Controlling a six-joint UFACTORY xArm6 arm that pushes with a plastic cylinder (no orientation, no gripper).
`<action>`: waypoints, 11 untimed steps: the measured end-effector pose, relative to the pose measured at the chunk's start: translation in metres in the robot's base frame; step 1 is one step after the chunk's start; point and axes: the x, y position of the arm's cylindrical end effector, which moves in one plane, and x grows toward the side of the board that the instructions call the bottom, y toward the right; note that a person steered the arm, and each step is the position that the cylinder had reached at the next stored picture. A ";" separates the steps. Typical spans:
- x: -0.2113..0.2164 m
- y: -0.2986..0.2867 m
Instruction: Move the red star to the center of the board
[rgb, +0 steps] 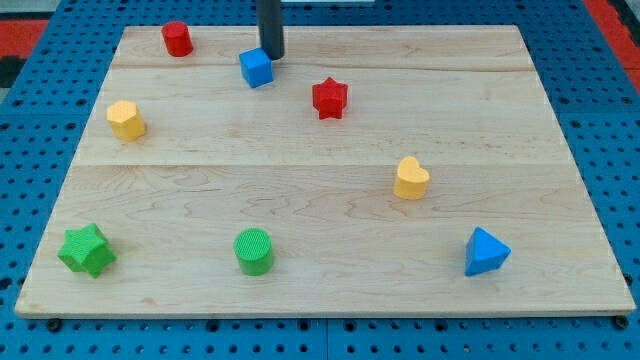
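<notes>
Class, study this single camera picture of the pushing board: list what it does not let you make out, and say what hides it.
1. Upper part of the rod: cut off by the view's top edge; only the end down to my tip shows.
2. Whether my tip touches the blue cube: it stands just behind it, and one view cannot settle contact.
3. Far sides of the red star and the other blocks: hidden by the blocks themselves.

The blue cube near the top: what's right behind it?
Just behind the blue cube stands my tip, apparently touching its top-right edge. The rod hides the board strip behind it.
</notes>
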 end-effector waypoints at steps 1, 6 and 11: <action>0.008 -0.021; 0.016 0.092; 0.103 0.089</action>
